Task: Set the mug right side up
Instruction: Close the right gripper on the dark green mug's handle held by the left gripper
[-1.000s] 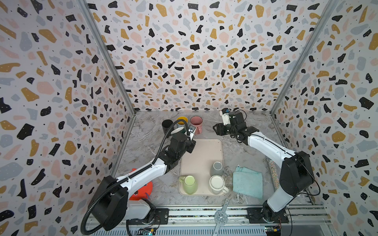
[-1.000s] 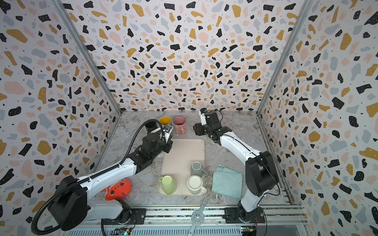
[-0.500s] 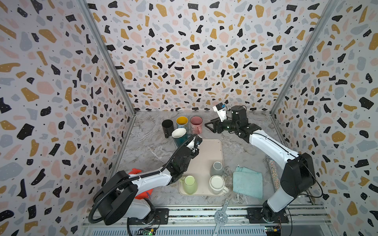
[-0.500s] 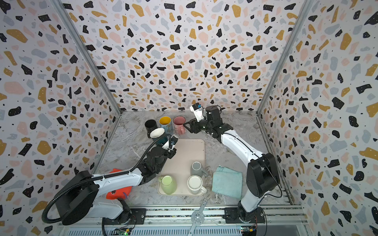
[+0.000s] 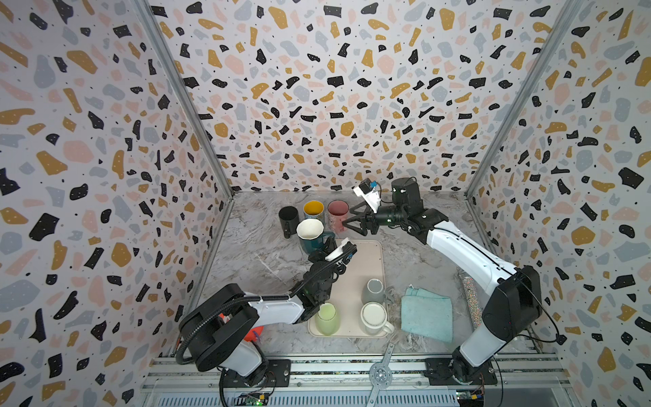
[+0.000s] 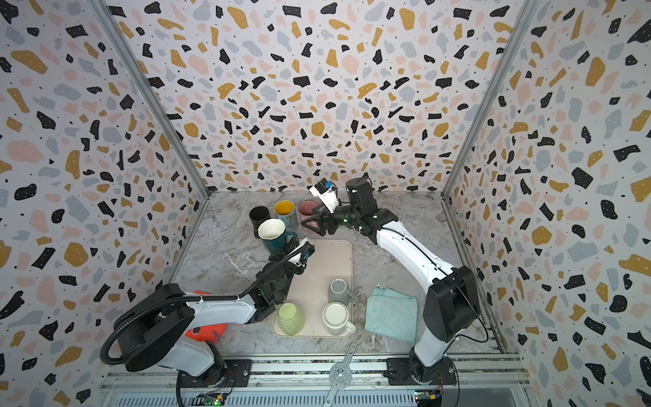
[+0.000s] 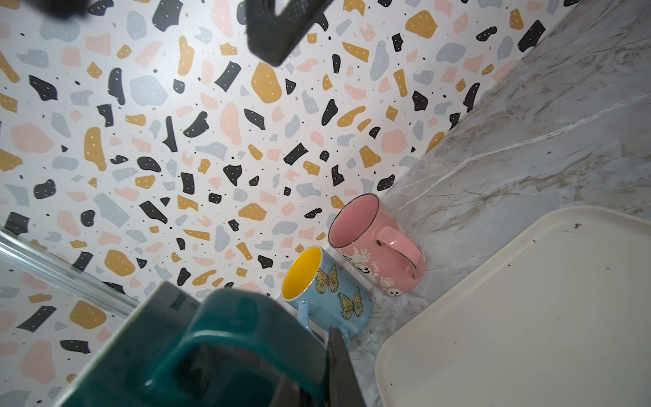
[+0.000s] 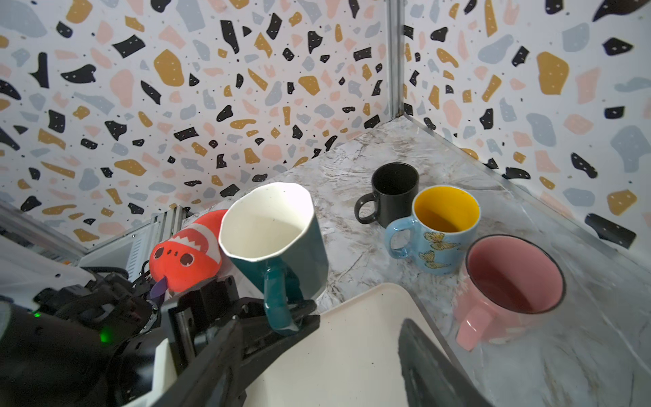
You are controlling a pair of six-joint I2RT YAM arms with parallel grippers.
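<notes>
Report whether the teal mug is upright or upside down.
Upright: the teal mug has its white mouth up; left gripper clamps its handle.

Both top views look down from high at the front, facing the back wall point(image 5: 334, 105), and share nearly the whole table point(image 5: 267, 253). The left wrist camera sits tight against the teal mug point(image 7: 218, 345) and looks low along the tray point(image 7: 528, 317) edge toward the pink mug point(image 7: 373, 253) and wall. The right wrist camera looks down from close over the tray's far corner, sharing with it the teal mug, the pink mug and the blue mug point(image 8: 436, 246).
</notes>
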